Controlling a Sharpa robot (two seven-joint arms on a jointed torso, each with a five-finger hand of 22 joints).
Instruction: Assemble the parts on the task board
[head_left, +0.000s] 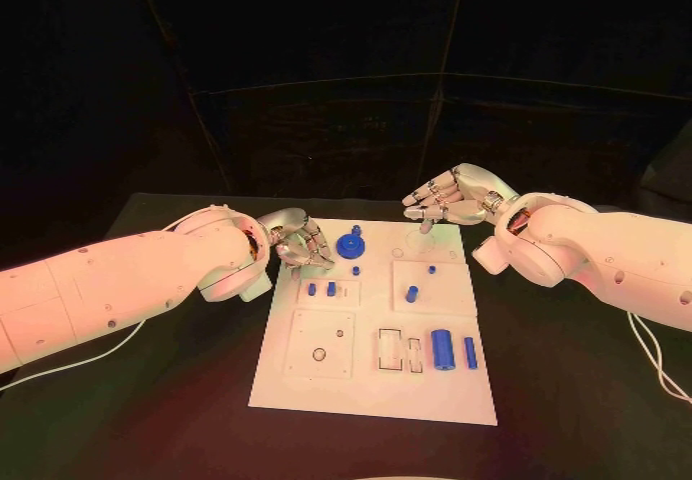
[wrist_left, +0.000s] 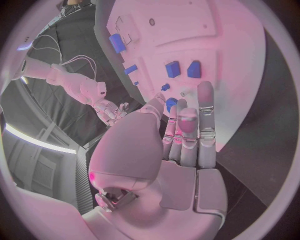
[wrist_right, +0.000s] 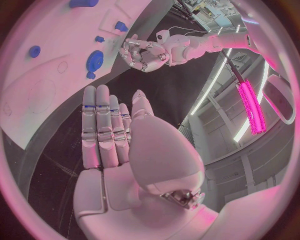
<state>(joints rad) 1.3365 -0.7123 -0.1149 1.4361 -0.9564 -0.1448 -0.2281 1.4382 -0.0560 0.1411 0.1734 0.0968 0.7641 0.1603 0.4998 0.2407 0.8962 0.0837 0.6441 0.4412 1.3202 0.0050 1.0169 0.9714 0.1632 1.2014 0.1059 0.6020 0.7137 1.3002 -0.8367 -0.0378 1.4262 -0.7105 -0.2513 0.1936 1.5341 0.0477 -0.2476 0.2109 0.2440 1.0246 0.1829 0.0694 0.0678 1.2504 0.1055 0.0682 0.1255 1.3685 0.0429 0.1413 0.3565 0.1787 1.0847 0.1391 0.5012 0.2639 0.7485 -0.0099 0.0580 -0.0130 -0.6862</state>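
Note:
The white task board (head_left: 433, 395) lies lengthwise in the middle of the black table. A blue gear (head_left: 355, 243) stands near its far edge, and several small blue parts (head_left: 411, 294) sit in its middle rows. A thick blue cylinder (head_left: 443, 348) and a thin one (head_left: 470, 351) lie at the near right. My left hand (head_left: 299, 240) hovers at the board's far left corner, just left of the gear, fingers partly curled and holding nothing (wrist_left: 187, 135). My right hand (head_left: 454, 205) hangs over the far right corner, also holding nothing (wrist_right: 109, 130).
Black table surface (head_left: 159, 400) runs on both sides of the board. White cables trail from both arms, one on the left (head_left: 87, 355) and one on the right (head_left: 656, 355). Empty recesses (head_left: 320, 345) mark the board's near left.

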